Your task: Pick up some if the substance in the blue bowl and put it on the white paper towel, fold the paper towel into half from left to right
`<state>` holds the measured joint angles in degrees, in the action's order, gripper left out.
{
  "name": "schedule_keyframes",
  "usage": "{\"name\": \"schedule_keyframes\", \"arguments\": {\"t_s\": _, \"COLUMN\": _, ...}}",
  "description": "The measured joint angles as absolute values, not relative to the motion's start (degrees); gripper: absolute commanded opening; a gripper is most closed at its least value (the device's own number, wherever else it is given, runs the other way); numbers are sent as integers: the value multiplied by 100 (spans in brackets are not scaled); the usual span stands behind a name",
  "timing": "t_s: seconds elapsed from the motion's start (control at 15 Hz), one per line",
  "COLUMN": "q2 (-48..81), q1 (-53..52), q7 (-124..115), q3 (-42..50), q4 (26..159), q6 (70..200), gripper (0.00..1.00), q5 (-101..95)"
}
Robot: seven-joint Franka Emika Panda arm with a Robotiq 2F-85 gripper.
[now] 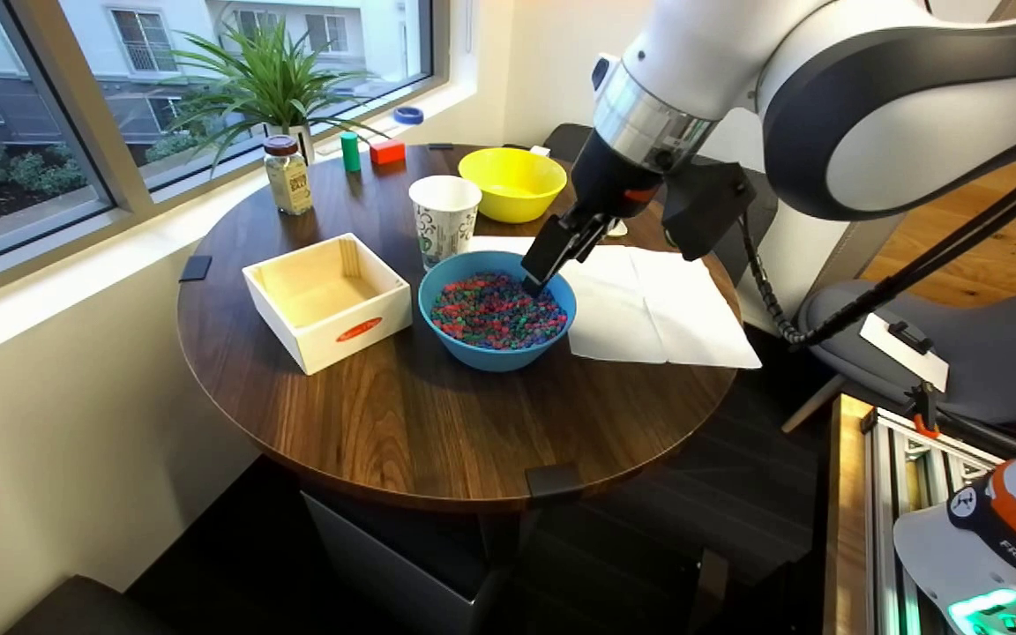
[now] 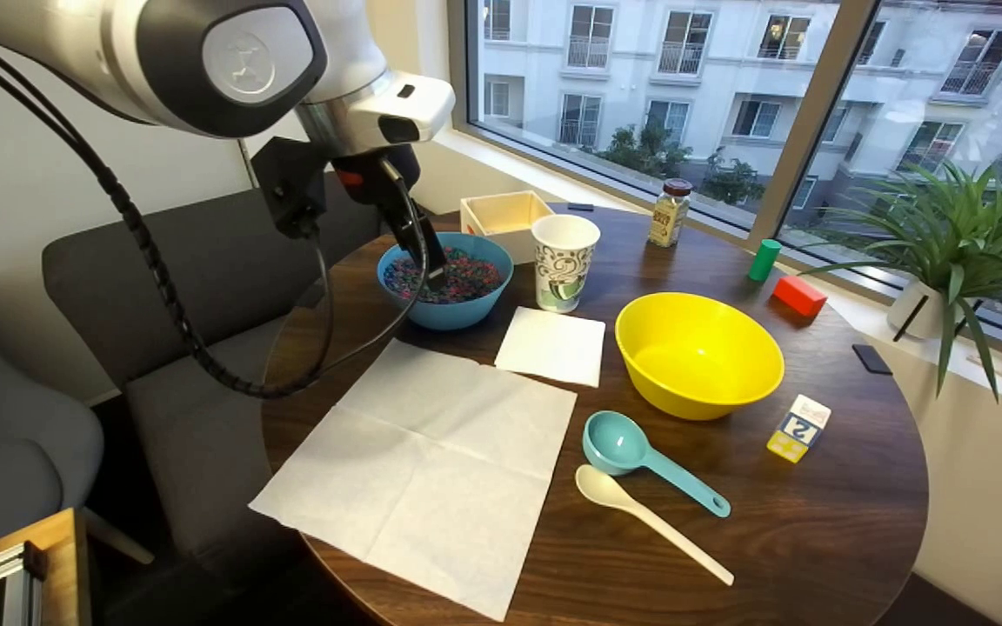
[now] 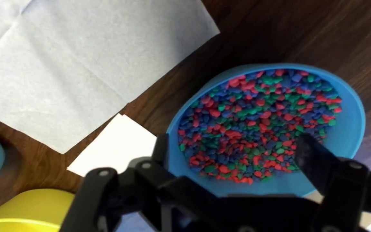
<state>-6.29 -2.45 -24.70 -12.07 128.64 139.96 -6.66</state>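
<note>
Our black two-fingered gripper stands wide. We judge the tiny red-green-blue pebbly bits light, hard, slippery: best pinched mid-heap.

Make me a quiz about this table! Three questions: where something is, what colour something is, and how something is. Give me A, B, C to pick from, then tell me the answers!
1. Where are the bits?
A) in the yellow bowl
B) in the blue bowl
C) on the spoon

2. What colour is the cylinder?
A) purple
B) orange
C) green

3. How is the gripper?
A) open
B) shut
C) clamped on a cup

Answers:
1. B, since all three views show them heaped there.
2. C, since it looks green in both exterior views.
3. A, since the wrist view shows its fingers well apart.
</note>
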Motion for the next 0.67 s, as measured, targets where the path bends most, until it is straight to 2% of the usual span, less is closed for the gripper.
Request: {"name": "schedule_keyframes", "arguments": {"t_s": 0.67, "q2": -10, "q1": -396, "q7": -2573, "q3": -1123, "q4": 12549, "q6": 14110, "gripper": 100, "q5": -805}}
